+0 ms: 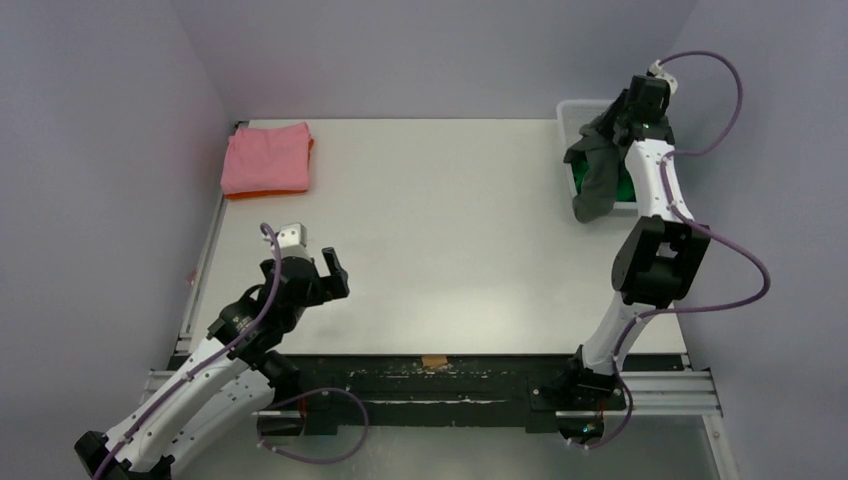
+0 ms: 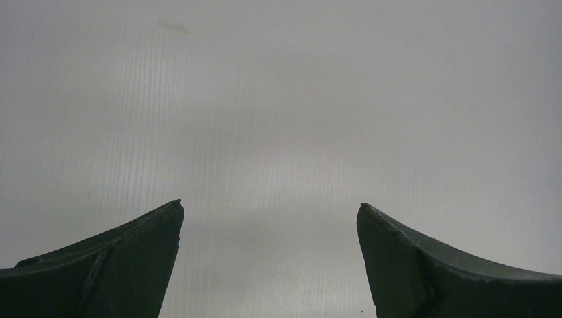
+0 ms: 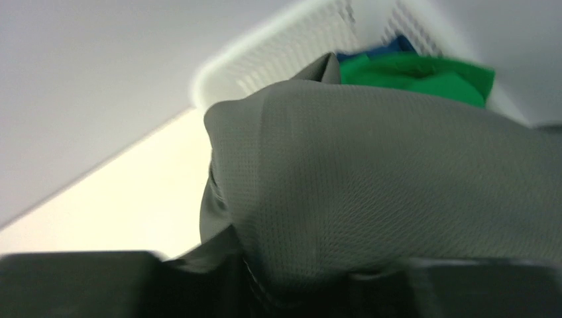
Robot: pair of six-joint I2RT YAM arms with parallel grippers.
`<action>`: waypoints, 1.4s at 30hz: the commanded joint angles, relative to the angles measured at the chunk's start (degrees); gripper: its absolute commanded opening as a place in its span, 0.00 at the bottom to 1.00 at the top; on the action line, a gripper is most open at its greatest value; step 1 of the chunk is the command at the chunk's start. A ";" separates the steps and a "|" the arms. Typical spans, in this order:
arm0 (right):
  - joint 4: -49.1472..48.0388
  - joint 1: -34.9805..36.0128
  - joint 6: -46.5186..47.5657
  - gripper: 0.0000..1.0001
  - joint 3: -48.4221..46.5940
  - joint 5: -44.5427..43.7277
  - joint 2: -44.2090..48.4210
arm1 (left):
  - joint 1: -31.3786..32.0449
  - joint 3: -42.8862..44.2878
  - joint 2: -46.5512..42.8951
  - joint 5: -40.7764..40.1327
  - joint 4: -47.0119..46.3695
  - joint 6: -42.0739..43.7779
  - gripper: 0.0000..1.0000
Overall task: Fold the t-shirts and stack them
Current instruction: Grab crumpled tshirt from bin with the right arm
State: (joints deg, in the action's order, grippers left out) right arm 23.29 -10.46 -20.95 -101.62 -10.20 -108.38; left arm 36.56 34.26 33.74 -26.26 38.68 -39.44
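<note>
Dark grey t-shirt (image 1: 592, 185), pinched by right hand (image 1: 622, 125), drapes over basket (image 1: 578, 108); left hand (image 2: 270, 258) wide open, empty.

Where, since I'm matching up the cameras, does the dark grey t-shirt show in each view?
Top external: the dark grey t-shirt hangs at the far right, at the white basket.
Left wrist: not in it.
Right wrist: the shirt fills the centre and right, close to the lens.
Shared landmark: the white basket, right by the shirt in both views.

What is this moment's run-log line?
left gripper: open | right gripper: holds dark grey t-shirt at basket | pink t-shirt: folded
</note>
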 commanded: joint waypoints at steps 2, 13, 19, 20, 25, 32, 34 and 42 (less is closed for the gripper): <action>4.25 -0.09 2.39 0.75 -7.36 -4.51 -4.40 | 0.19 1.21 1.93 -1.20 -1.28 -0.20 1.00; 10.88 -0.06 8.11 0.99 -6.64 -14.87 5.74 | 0.19 1.27 3.57 -1.13 -2.00 -0.22 1.00; 14.97 -0.05 8.74 0.97 -3.58 -4.94 6.26 | 0.18 1.16 3.57 -0.95 -2.52 0.05 1.00; 15.49 -0.03 8.37 0.95 -2.98 -3.51 5.70 | 0.18 1.16 3.55 -0.95 -2.47 0.06 1.00; 15.58 -0.09 5.81 0.90 1.46 -1.97 3.67 | 0.23 0.90 3.03 -0.66 -2.63 0.07 1.00; 15.57 0.00 5.33 0.41 3.91 -0.92 -0.24 | 0.19 0.84 2.50 -0.75 -2.74 0.07 1.00; 14.98 0.07 4.93 0.10 3.72 -0.47 0.37 | 0.20 0.89 2.44 -0.73 -2.62 0.07 1.00; 15.32 0.11 4.40 0.00 -0.72 0.00 9.19 | 0.22 0.83 1.35 -0.58 -2.36 0.07 1.00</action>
State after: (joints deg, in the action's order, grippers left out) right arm 39.83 -10.52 -15.84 -97.30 -10.92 -107.13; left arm 36.56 34.26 36.05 -26.44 37.85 -39.42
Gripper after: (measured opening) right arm 0.016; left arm 0.998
